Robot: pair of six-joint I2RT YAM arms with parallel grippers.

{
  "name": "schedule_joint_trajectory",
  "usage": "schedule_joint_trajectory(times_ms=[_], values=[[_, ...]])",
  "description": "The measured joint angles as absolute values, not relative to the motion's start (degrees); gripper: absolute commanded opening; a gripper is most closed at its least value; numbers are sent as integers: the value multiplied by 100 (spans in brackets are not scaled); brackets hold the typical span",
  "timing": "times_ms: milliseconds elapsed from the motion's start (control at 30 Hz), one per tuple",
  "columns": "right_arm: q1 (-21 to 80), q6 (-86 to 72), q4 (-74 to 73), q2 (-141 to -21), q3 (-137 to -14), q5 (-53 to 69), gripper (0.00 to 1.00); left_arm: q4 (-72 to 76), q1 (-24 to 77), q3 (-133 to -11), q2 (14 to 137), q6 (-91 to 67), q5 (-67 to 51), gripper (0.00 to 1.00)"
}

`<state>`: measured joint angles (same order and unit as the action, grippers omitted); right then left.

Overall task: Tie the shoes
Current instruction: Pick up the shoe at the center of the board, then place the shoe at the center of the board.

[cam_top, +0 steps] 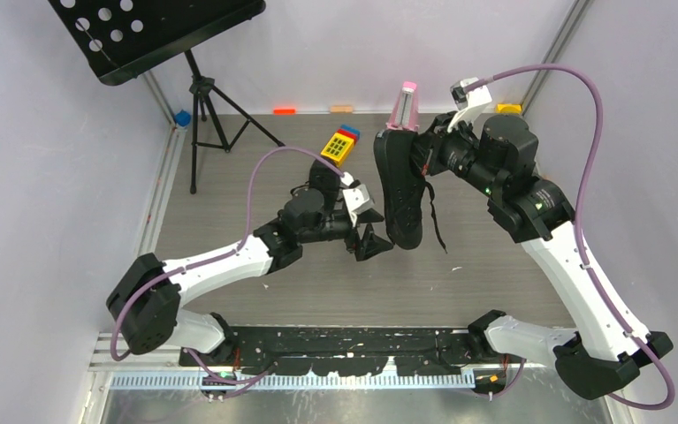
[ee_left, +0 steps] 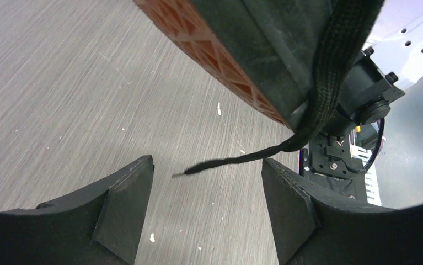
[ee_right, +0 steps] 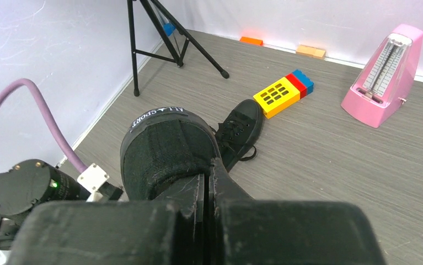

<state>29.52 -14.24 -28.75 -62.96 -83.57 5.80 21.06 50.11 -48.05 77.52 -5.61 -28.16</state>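
White "SPORT" & "ALL" on heel band of lifted black shoe [ee_right: 167, 150], rt wrist view

Raised shoe [cam_top: 401, 190] is off the counter [cam_top: 494, 265] at centre, heel end toward the far wall, toe toward the near edge. Right gripper [ee_right: 207, 179] is at its heel from the right, jaws closed on the heel rim. Left gripper [ee_left: 206, 171] is just left of the toe and below the sole, with the free end of the lace [ee_left: 236, 159] hanging beyond its parted jaws. Second shoe [ee_right: 243, 128] lies on the counter left of the raised one, toe just beside the toy brick [cam_top: 341, 146]. Metronome [cam_top: 403, 106] stands behind the raised shoe, near the far wall. Music stand [cam_top: 198, 97] is in the far left corner. Small blocks [cam_top: 284, 110] lie along the foot of the far wall.
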Motion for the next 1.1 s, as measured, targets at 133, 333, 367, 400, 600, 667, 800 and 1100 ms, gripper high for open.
schedule_joint_trajectory(times_ms=[133,333,367,400,600,667,800,1100], values=[[2952,-1522,-2873,-6296,-8355,515,0,2324,5107,-4810,8018,-624,-2858,50],[2952,-1588,-2867,-6296,-8313,333,0,2388,5177,-4831,8294,-738,-2987,48],[2952,-1603,-2851,-6294,-8285,294,0,2410,5179,-4829,8296,-753,-2998,45],[2952,-1608,-2838,-6294,-8263,270,0,2460,5179,-4827,8296,-775,-3009,38],[2952,-1656,-2838,-6294,-8152,38,0,2628,5179,-4775,8294,-899,-3046,0],[2952,-1695,-2842,-6292,-8106,-172,0,2589,5179,-4762,8274,-921,-3046,0],[2963,-1903,-3070,-6305,-8012,-869,0,2241,5179,-4661,8031,-1103,-2965,0],[3070,-3138,-3726,-6938,-6818,-1389,0,172,5085,-4318,6324,-2088,-3096,0]])
